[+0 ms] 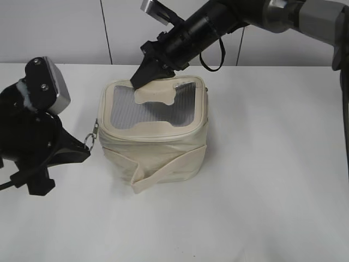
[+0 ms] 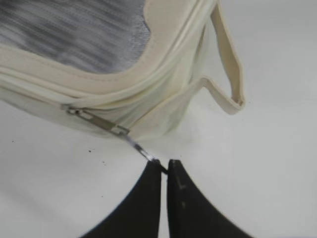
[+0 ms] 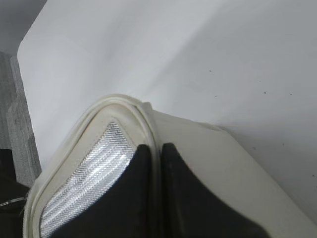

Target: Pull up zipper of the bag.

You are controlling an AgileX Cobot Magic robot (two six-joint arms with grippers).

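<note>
White table (image 1: 262,191) and a pale wall behind make the whole scene; nothing else stands near, so no object blocks the way. On the table sits the bag (image 1: 155,158), cream and boxy, with its grey mesh lid facing up. The zipper (image 2: 99,121) runs around the lid's rim, and its silver pull hangs out at the corner of the bag nearest the left arm. The left gripper (image 2: 164,168) has its jaws pressed together on the tip of this pull. The right gripper (image 1: 143,76) is also pressed together, pinching the lid's rim at the far edge, which I judge is to hold the bag steady. To do the step well, the left arm should pull along the zip line, not away from the bag, because the grip on the thin metal tip looks small and may slip. The strap band (image 2: 225,64) lies beside the zipper path.
</note>
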